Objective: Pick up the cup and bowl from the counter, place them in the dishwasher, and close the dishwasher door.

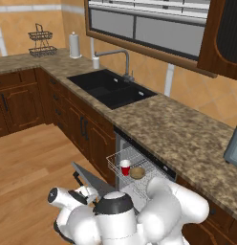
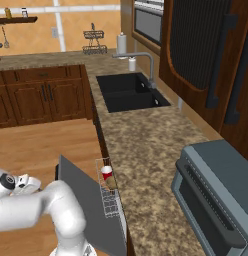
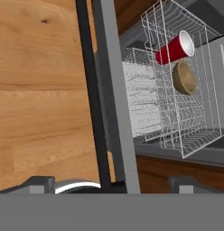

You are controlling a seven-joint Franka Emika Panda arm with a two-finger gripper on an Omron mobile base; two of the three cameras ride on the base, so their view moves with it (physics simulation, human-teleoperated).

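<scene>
Two items, cup point(image 3: 175, 48) and bowl point(image 3: 184, 77), side by side in rack point(image 3: 177, 113), upper right. Hand point(image 3: 109, 184) empty, fingers spread, at door point(image 3: 114, 90) handle point(image 3: 92, 90). Risk: slipping off the handle edge, or shutting door against pulled-out rack.

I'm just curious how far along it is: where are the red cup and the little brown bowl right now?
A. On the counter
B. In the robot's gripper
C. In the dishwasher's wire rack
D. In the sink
C: the red cup and brown bowl sit side by side in the pulled-out wire rack.
</scene>
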